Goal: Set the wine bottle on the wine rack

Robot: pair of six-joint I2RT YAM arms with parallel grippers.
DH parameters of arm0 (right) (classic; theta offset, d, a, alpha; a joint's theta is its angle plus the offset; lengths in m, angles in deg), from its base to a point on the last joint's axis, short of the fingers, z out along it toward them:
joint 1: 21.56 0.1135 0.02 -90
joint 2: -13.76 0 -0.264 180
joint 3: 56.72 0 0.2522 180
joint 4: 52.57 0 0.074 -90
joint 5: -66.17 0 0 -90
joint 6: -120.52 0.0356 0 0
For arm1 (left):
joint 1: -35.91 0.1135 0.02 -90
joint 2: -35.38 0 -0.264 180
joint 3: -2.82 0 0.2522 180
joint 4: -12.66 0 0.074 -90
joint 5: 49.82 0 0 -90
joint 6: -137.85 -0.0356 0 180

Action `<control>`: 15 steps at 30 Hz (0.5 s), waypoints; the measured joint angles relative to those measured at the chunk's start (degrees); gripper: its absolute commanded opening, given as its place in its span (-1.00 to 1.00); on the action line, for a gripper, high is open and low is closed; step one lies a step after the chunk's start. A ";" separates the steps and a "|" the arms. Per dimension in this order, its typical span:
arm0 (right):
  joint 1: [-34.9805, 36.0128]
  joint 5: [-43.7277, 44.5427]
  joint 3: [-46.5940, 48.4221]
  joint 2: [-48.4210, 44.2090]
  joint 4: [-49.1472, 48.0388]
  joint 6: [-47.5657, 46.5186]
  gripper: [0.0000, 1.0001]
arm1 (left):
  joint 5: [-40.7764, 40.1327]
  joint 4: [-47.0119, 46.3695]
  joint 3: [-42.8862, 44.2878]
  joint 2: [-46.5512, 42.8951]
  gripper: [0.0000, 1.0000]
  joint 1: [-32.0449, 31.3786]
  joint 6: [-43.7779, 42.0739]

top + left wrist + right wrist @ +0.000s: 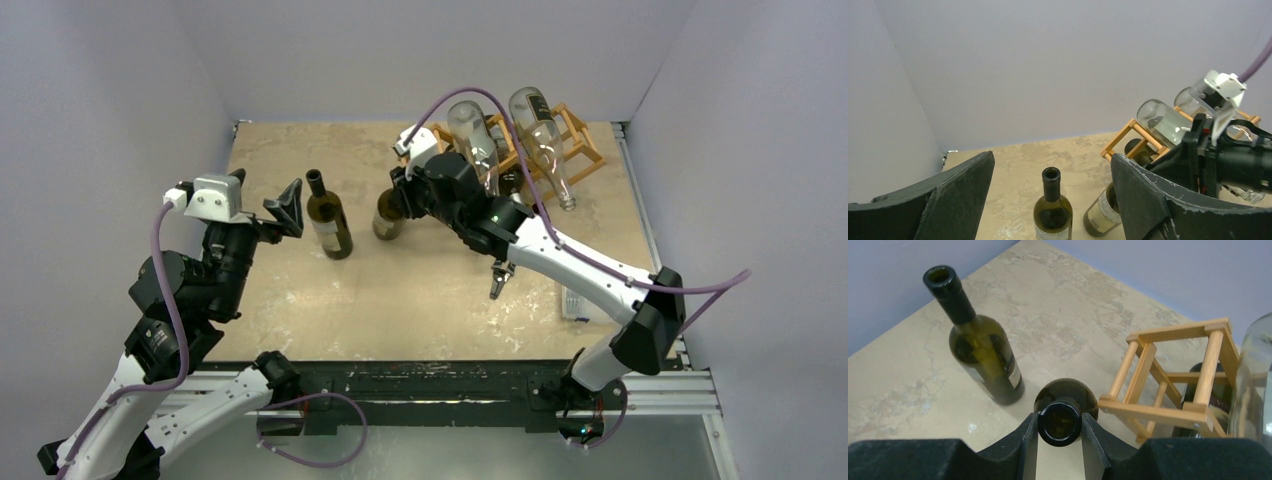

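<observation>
Right claw [1060, 426] clamping neck of dark-green wine bottle [1066, 392], wine rack [1154, 411] standing just beside. Left claw [1052, 159] gaping wide, facing second upright bottle [1052, 212] on counter [420, 300].

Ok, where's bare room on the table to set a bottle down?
Bare: the near strip of table before the free green bottle, and the far-left corner behind it. Crowded: far right, around the wine rack, its clear bottles and the right gripper holding a second green bottle.
</observation>
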 measured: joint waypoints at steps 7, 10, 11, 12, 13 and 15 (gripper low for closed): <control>2.32 0.17 -12.55 -9.64 -2.51 -0.07 -1.00 | 0.24 0.28 0.00 0.37 0.72 0.00 1.16; 3.06 0.15 -16.79 -12.41 -1.62 0.02 -1.00 | 0.61 0.50 0.00 0.57 0.72 0.00 1.36; 3.19 0.13 -18.27 -13.16 -1.03 0.09 -1.00 | 0.68 0.50 0.00 0.59 0.71 0.00 1.40; 3.37 0.11 -19.41 -13.68 -0.44 0.11 -1.00 | 0.74 0.57 0.00 0.59 0.71 0.00 1.55; 3.48 0.09 -20.81 -14.21 0.09 0.13 -1.00 | 0.90 0.72 0.00 0.59 0.71 0.00 1.81; 3.61 0.02 -23.37 -15.19 1.20 0.22 -1.00 | 1.20 1.05 0.02 0.57 0.71 0.00 2.47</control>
